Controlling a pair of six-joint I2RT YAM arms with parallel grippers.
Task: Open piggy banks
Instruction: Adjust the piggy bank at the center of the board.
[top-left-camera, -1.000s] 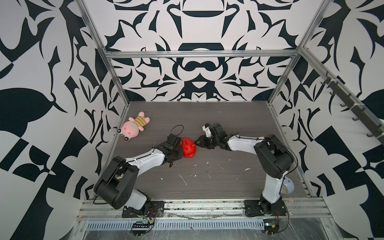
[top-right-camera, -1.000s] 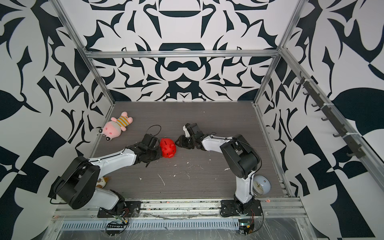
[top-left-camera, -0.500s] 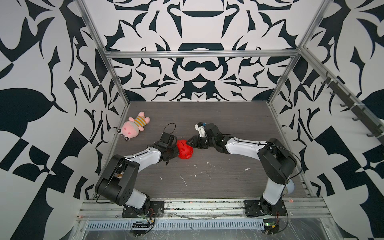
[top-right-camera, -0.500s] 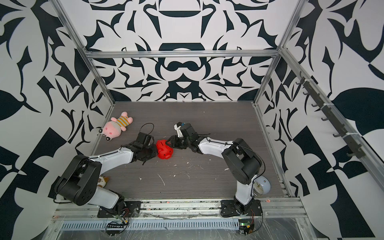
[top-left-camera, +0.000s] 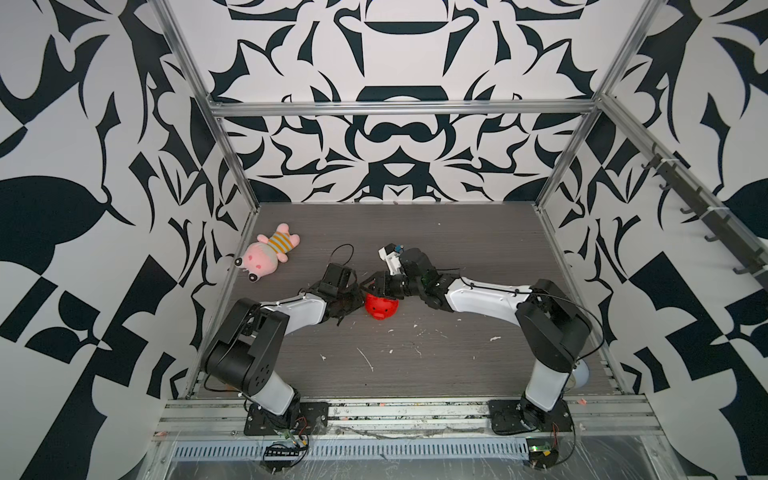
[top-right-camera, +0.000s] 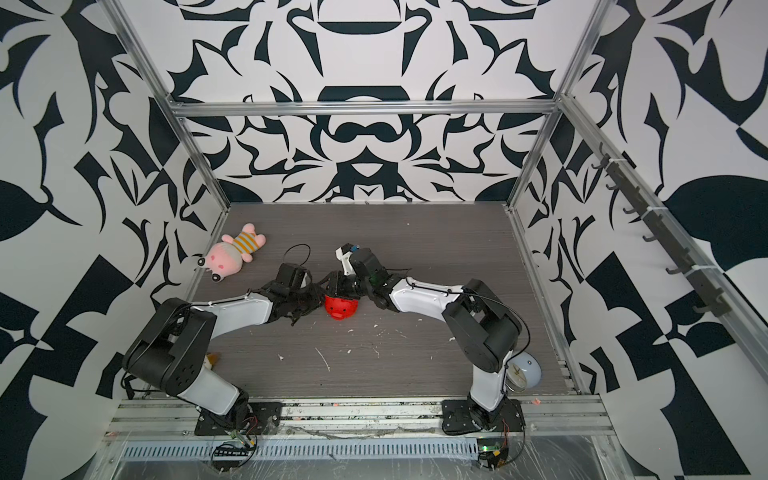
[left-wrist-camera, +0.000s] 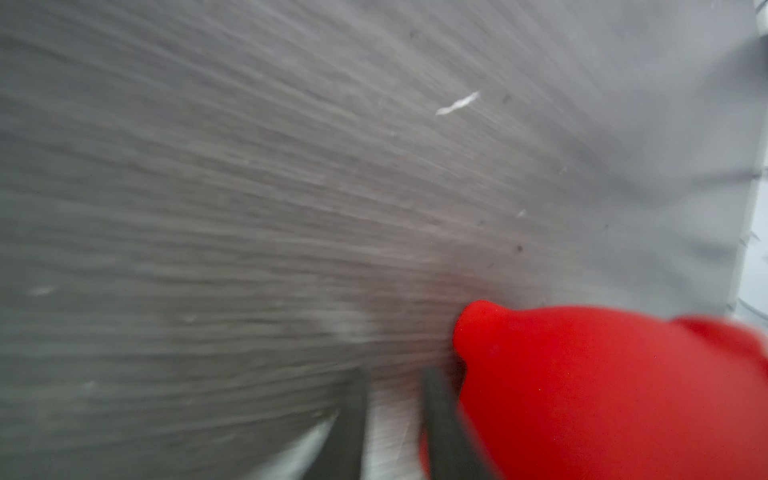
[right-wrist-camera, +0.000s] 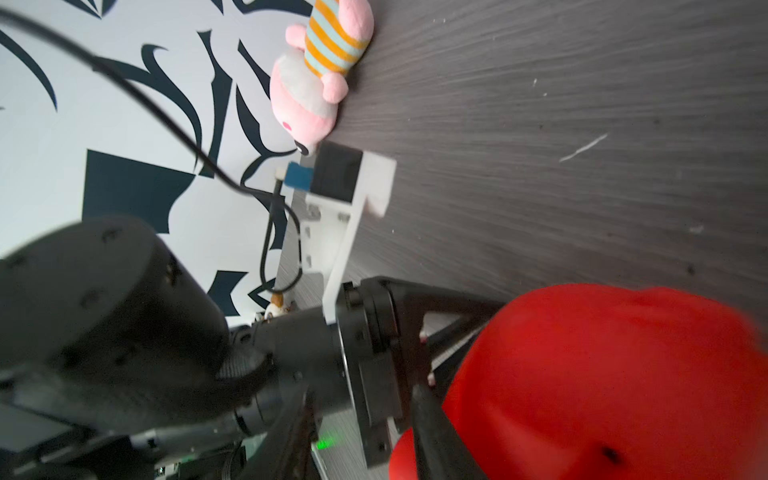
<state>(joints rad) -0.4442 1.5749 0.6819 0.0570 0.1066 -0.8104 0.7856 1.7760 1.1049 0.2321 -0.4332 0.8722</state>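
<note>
The red piggy bank (top-left-camera: 381, 306) (top-right-camera: 341, 306) lies mid-table with its face toward the front edge. My left gripper (top-left-camera: 356, 301) (top-right-camera: 316, 301) sits low at the pig's left side. In the left wrist view that gripper (left-wrist-camera: 394, 376) is open with bare table between its fingers (left-wrist-camera: 440, 415), and the piggy bank (left-wrist-camera: 602, 395) presses against the outside of one finger. My right gripper (top-left-camera: 376, 286) (top-right-camera: 334, 286) reaches over the pig from behind. In the right wrist view it (right-wrist-camera: 361, 407) is open, one finger lying against the piggy bank (right-wrist-camera: 602, 374). The belly plug is hidden.
A pink plush pig (top-left-camera: 270, 254) (top-right-camera: 232, 254) (right-wrist-camera: 320, 70) in a striped shirt lies at the back left by the wall. A pale blue round clock (top-right-camera: 525, 372) stands behind the right arm's base. White scraps (top-left-camera: 365, 359) dot the front of the table.
The left gripper, shut before, has opened beside the pig. The right gripper has moved left until it is over the pig. The pig has turned and shifted slightly toward the front.
</note>
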